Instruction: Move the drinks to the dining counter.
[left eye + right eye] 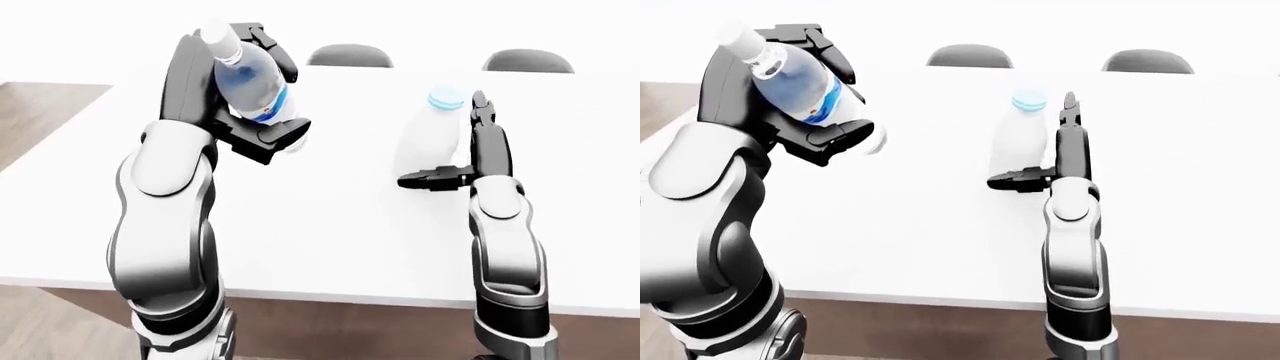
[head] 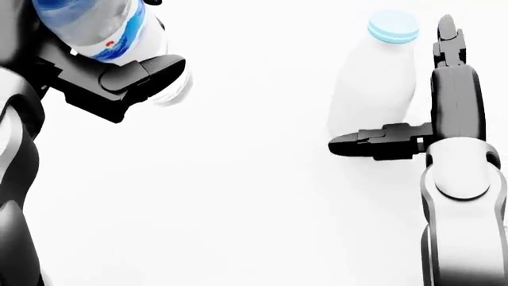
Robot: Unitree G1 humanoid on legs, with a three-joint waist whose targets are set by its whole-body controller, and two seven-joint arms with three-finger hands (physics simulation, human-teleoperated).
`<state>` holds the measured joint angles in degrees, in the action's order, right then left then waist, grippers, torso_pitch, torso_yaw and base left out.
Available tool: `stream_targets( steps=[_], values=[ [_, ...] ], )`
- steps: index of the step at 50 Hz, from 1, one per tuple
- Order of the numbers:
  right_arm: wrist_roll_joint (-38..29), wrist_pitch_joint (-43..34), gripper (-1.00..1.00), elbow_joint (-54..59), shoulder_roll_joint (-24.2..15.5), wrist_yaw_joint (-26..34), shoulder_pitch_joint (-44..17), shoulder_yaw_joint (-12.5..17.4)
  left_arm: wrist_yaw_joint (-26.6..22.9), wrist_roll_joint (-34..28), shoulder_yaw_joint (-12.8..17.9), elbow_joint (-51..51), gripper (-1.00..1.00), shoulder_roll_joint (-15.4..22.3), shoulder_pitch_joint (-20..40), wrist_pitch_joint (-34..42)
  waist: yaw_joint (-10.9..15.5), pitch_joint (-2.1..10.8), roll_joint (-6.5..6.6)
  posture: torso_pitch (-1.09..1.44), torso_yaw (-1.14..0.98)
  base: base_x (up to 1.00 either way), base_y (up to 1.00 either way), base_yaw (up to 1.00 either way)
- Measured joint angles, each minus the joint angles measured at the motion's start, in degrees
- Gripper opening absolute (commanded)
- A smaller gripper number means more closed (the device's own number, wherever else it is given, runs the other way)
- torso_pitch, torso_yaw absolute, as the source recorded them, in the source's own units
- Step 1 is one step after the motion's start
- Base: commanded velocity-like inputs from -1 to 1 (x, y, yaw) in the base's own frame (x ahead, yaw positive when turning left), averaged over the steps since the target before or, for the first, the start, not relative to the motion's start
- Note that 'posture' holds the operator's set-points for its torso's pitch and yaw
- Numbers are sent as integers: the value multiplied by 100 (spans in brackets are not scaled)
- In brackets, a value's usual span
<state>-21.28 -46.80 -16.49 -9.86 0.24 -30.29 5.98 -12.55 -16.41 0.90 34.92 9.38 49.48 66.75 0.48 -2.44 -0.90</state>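
Observation:
A clear water bottle with a blue label is tilted in the air above the white dining counter, and my left hand is shut on it. A white milk bottle with a light blue cap stands upright on the counter. My right hand is open beside it. Its fingers point straight up along the bottle's right side, and its thumb lies across the bottle's lower part.
Two grey chair backs show beyond the counter's top edge. Wooden floor lies to the left. The counter's near edge runs along the bottom of the eye views.

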Motion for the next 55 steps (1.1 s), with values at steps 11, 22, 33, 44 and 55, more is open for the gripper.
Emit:
stream_targets(
  steps=[11, 22, 33, 44, 55],
  values=[
    [-219, -743, 100, -1208, -134, 291, -93, -16, -90, -216, -211, -635, -100, -134, 58, -316, 23, -3, -11, 0, 0, 0, 0, 0],
    [-854, -1844, 100, -2418, -244, 961, -582, -323, -266, -604, -263, -1396, -100, -259, -36, -849, 23, -1, -31, 0, 0, 0, 0, 0],
    [-1347, -2178, 100, -2756, -229, 1399, -790, -396, -528, -950, -287, -2075, -100, -423, -229, -1181, 11, -7, 3, 0, 0, 0, 0, 0],
    [-1732, -2217, 100, -2857, -132, 1697, -897, -451, -574, -1048, -272, -2664, -100, -524, -442, -1603, 3, -6, 11, 0, 0, 0, 0, 0],
    [-1798, -2047, 100, -2762, -28, 1717, -829, -393, -435, -983, -187, -3161, -79, -530, -380, -1980, -3, 31, 32, 0, 0, 0, 0, 0]
  ],
)
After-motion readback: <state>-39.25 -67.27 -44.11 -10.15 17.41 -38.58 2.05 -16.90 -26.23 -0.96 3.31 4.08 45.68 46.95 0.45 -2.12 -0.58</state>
